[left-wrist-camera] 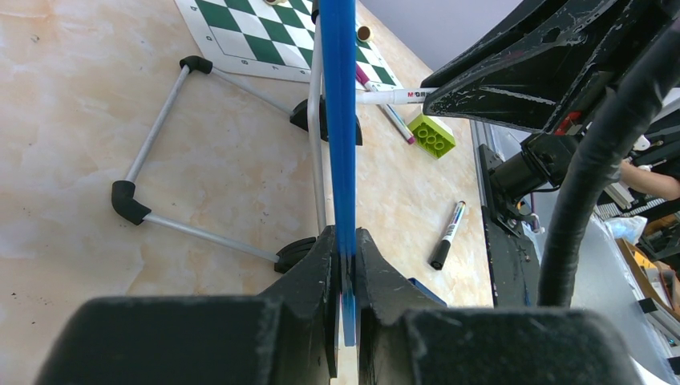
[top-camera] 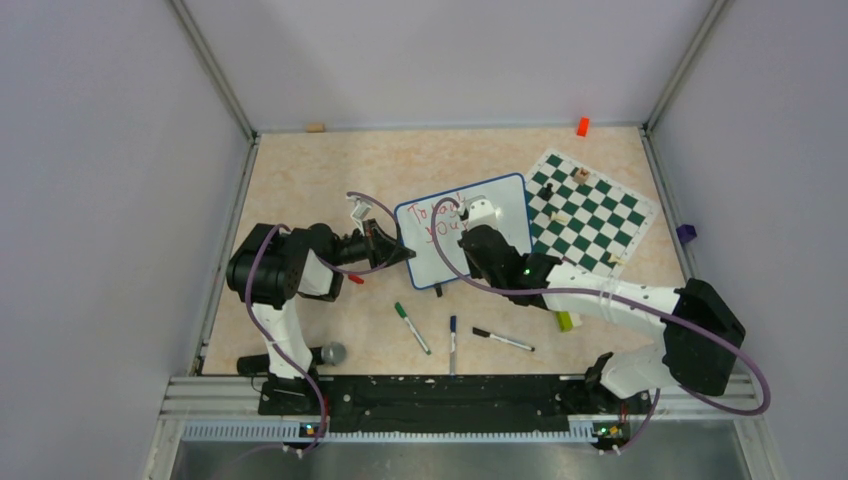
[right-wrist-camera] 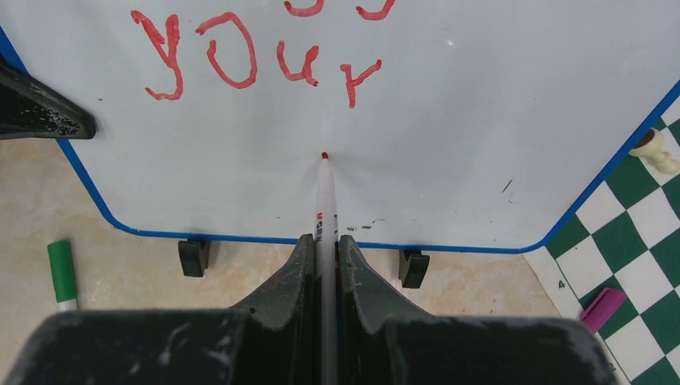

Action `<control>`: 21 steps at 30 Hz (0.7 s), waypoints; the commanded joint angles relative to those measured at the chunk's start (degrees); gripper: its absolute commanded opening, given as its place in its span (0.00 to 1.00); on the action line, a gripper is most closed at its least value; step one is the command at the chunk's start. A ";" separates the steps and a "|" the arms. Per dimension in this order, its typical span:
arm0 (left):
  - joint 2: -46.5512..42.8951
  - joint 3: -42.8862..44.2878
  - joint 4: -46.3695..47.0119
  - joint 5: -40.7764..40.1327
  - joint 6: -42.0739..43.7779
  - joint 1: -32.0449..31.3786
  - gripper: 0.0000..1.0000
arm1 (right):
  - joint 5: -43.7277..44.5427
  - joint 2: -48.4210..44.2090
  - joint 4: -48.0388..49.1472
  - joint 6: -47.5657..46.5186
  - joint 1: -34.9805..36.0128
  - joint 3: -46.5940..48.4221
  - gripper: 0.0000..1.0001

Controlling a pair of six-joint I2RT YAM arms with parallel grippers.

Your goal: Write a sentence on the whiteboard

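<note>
Pinching whiteboard (right-wrist-camera: 481, 160) edge: left hand (left-wrist-camera: 346, 241) | right hand (right-wrist-camera: 323, 245) clamps marker (right-wrist-camera: 325, 200) (tip against whiteboard)

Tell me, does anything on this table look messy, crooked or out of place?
A green-capped marker, a blue marker and a black marker lie scattered near the arms' bases; the chess mat sits askew, and the red sentence slants across the whiteboard. Nothing looks spilled or broken.
</note>
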 commanded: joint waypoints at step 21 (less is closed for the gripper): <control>-0.80 -0.07 5.85 2.30 2.17 -0.29 0.00 | -4.15 -0.04 1.45 -1.46 0.66 1.09 0.00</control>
